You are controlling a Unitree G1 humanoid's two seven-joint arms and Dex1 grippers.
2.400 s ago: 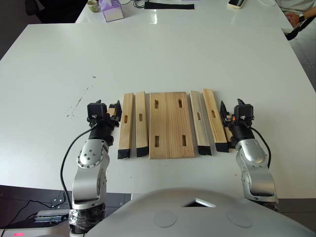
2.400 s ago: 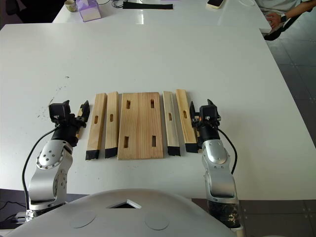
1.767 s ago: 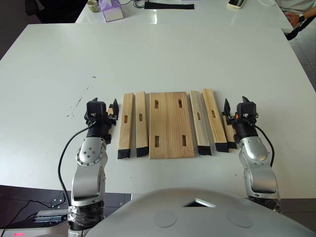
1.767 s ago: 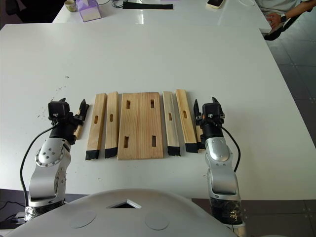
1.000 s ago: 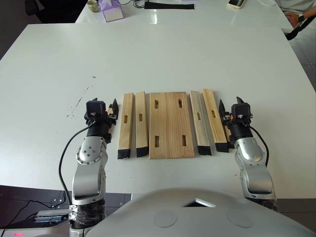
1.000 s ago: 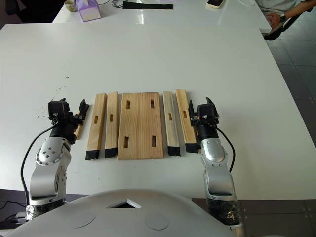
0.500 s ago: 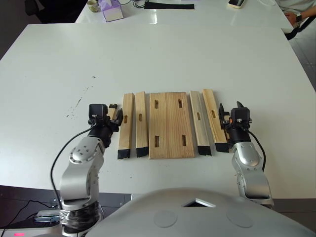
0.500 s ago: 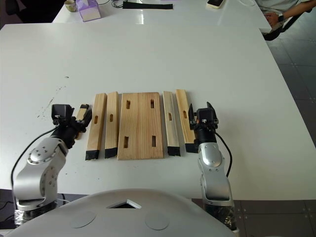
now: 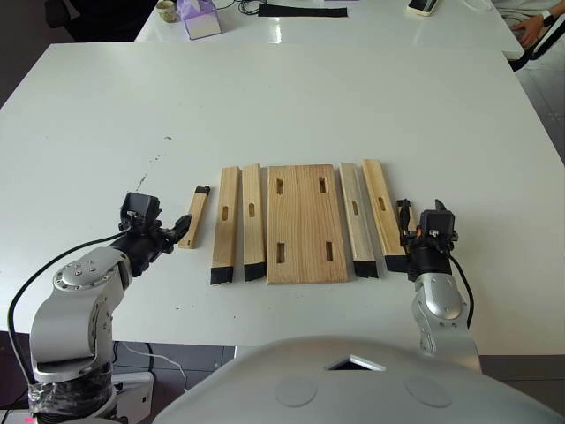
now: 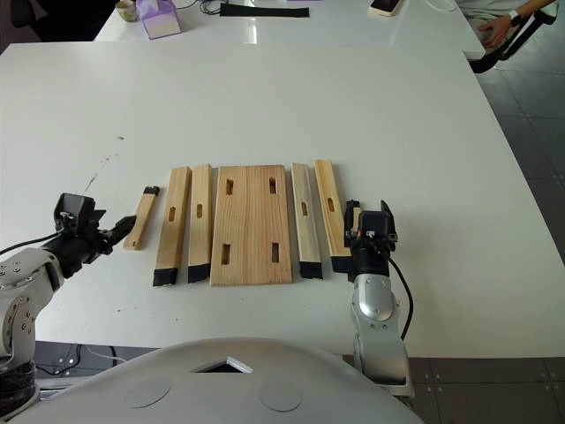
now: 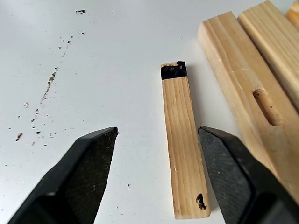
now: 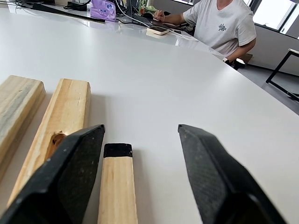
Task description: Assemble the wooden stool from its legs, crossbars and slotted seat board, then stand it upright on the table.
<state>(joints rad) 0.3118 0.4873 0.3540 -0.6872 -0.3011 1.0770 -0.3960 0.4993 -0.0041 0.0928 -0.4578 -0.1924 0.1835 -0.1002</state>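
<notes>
The slotted seat board (image 9: 305, 223) lies flat mid-table, with two legs (image 9: 240, 223) on its left and two legs (image 9: 368, 216) on its right. A short black-tipped crossbar (image 9: 193, 217) lies left of the left legs. My left gripper (image 9: 173, 235) is open at its near end, and its fingers (image 11: 88, 179) stand either side of the crossbar (image 11: 184, 147) without touching it. My right gripper (image 9: 418, 228) is open over a second crossbar (image 12: 117, 189), which lies beside the outer right leg (image 12: 58, 121) between the fingers (image 12: 212, 179).
Dark specks (image 9: 141, 182) mark the table left of the parts. A tissue box (image 9: 199, 16), a mug (image 9: 165, 10) and a black strip (image 9: 303, 11) sit on the far table. The white table (image 9: 291, 106) stretches bare beyond the parts.
My left arm has pulled back to the left and toward the near edge, uncovering the left crossbar. My right arm has drawn back slightly. The wooden parts stay put.
</notes>
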